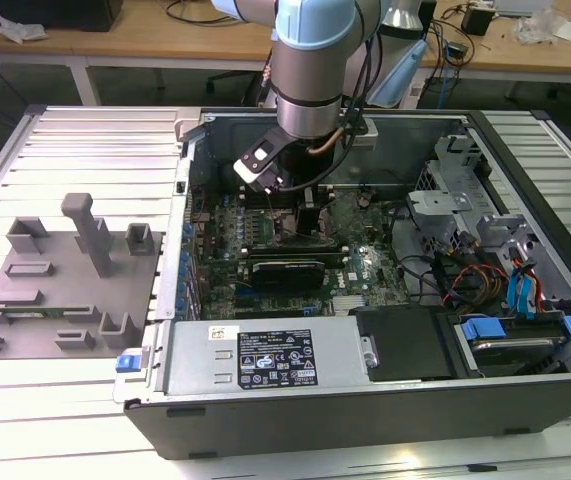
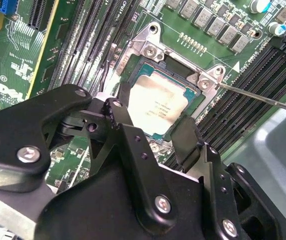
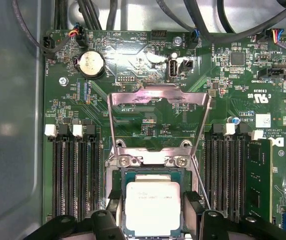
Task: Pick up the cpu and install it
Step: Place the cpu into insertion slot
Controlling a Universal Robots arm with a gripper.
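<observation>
Colour ref., socket area
cpu (image 3: 153, 209): silvery-white top, dark print, betw. black gripper (image 2: 150, 119) fingers; board (image 3: 148, 65) green; load plate (image 3: 132, 94) silver; mem. slots (image 3: 75, 180) black.

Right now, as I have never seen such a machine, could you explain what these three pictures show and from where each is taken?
It is one robot arm reaching into an open computer case on a metal table. The exterior view looks on from outside; grey fixture blocks stand at its left. Both wrist views ride on the arm and look down at the motherboard. There the cpu lies in its socket, the metal cover frame raised open, and the end effector sits right at it.
</observation>
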